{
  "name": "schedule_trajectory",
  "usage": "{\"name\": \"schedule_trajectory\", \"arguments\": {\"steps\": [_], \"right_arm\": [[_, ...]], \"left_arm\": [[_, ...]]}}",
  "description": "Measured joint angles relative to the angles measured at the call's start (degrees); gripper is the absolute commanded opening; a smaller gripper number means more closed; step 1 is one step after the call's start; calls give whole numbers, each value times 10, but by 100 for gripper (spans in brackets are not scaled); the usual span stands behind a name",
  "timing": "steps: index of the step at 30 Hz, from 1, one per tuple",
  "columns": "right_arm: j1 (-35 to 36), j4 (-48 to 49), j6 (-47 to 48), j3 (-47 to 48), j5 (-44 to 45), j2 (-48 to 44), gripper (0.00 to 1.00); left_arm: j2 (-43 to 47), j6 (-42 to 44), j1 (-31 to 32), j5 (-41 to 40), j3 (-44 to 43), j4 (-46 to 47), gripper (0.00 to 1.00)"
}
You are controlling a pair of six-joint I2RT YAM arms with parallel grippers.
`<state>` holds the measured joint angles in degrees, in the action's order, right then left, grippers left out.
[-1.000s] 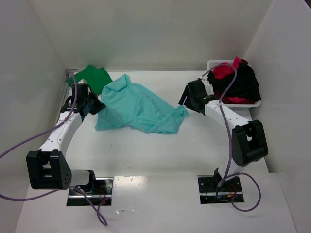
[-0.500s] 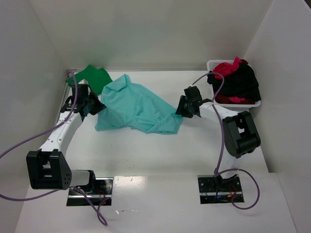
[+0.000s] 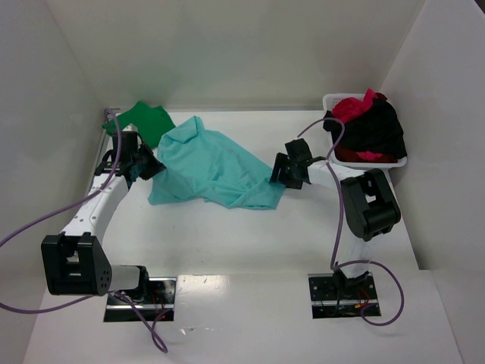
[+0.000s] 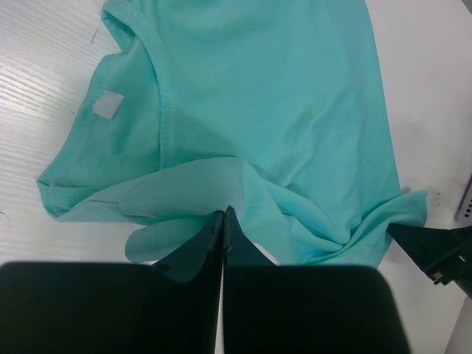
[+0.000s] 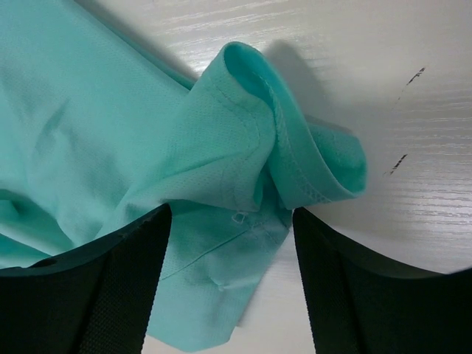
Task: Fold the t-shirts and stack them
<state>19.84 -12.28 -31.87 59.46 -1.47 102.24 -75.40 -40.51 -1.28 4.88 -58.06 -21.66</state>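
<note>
Top external shows the tabletop (image 3: pixel 227 235) carrying the teal t-shirt (image 3: pixel 212 167), which lies rumpled between my two grippers. The white basket (image 3: pixel 331 98), holding red and black shirts, stands beyond my right gripper (image 3: pixel 279 173) on its outer side. The dark green t-shirt (image 3: pixel 148 117) lies just beyond my left gripper (image 3: pixel 148 168). My left gripper is pressed together on a fold at the teal shirt's edge, with the neck opening and label ahead of it and to its left. My right gripper stands apart, one finger on each side of the shirt's far edge, and a rolled hem corner (image 5: pixel 295 147) sits just ahead of the tips, not yet pinched

I judge the step in hand to be spreading this shirt flat. To do it well, I should ease the right gripper forward until the stitched hem lies fully between its fingers, then close on the seam, not the loose roll. After that I would draw it away from my left gripper, keeping low, so the cloth tightens evenly and doesn't twist
</note>
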Motion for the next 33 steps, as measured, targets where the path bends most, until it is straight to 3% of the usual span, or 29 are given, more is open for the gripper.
{"name": "schedule_trajectory", "arguments": {"steps": [3,9,13,24,33], "right_arm": [[0,3,0,0,2,0,76],[0,7,3,1,8,4,48],[0,8,5,5,11,14,39],[0,-10,5,11,13,19,3],[0,-80,-3,30,38,-41,0]], "left_arm": [[-5,0,0,0,0,0,0],[-9,0,0,0,0,-2,0],[-13,0,0,0,0,-2,0],[-14,0,0,0,0,-2,0],[-14,2,0,-2,-29,-15,0]]}}
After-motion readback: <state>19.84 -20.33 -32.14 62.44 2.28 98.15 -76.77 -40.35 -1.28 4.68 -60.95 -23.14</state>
